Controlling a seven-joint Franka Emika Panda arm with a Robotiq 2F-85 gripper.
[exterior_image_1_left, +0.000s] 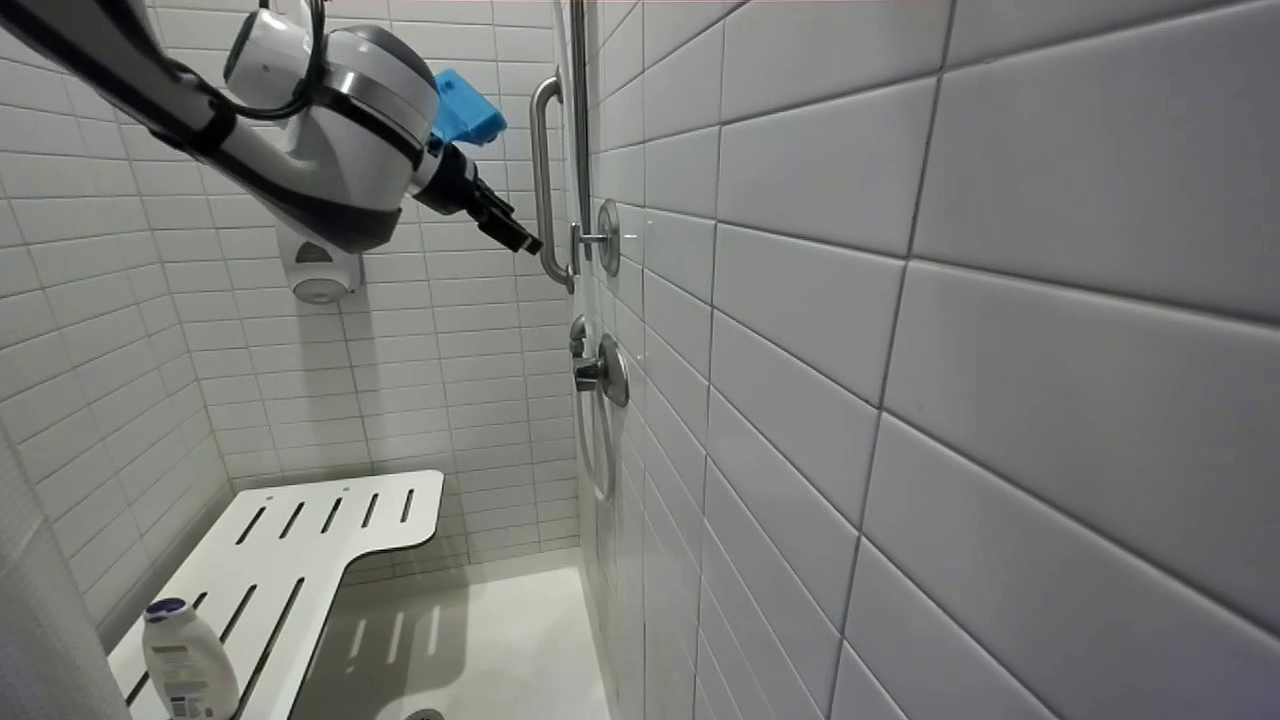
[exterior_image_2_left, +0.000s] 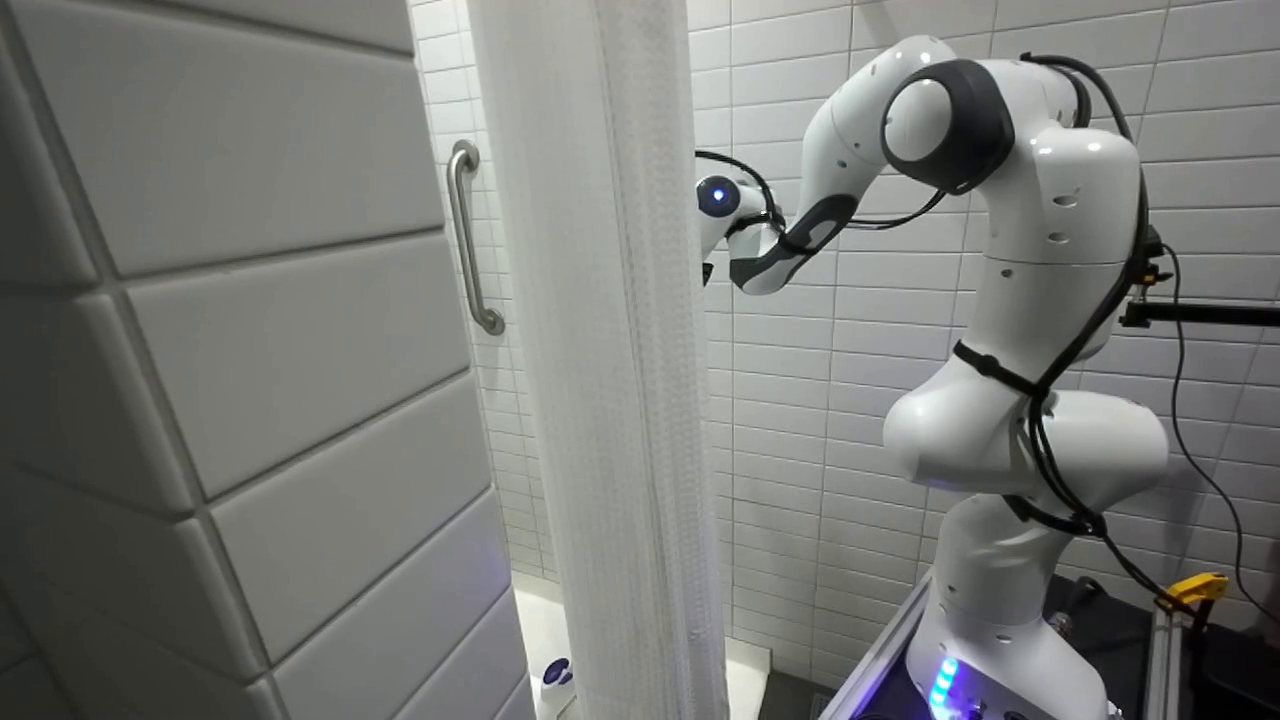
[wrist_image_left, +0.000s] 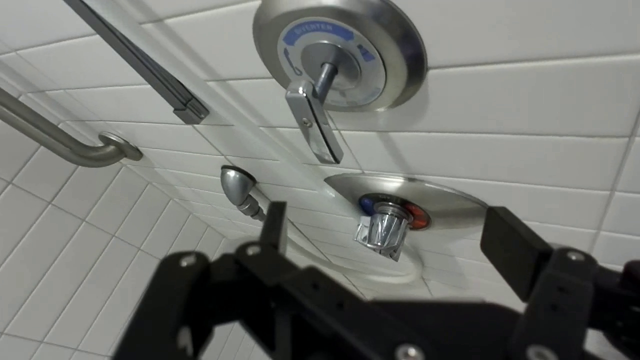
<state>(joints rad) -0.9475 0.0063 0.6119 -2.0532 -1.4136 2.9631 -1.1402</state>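
In an exterior view, the gripper (exterior_image_1_left: 526, 246) hangs near a tiled wall (exterior_image_1_left: 800, 320), its tips just short of the diverter lever (exterior_image_1_left: 575, 245) and beside a grab bar (exterior_image_1_left: 541, 150). Below the lever, a mixing knob (exterior_image_1_left: 586, 375) projects from the same wall; well apart, a bottle (exterior_image_1_left: 190, 660) stands on a slotted bench (exterior_image_1_left: 290, 560).

In an exterior view, the white arm (exterior_image_2_left: 1080, 200) reaches behind a curtain (exterior_image_2_left: 610, 350), which hides the fingertips; from this side their spacing cannot be told.

In the wrist view, the fingers (wrist_image_left: 515, 250) are spread wide and grip nothing. The lever shows ahead of and above them on its round plate (wrist_image_left: 407, 50), its blade pointing down; the knob appears between the fingertips but seems to lie beyond them. Handling, as judged: the lever is rigid, smooth metal anchored by its stem (wrist_image_left: 326, 82), so it should pivot rather than lift, and its polished faces may slip. The blade's flat sides, toward the free end, offer the best hold and leverage.
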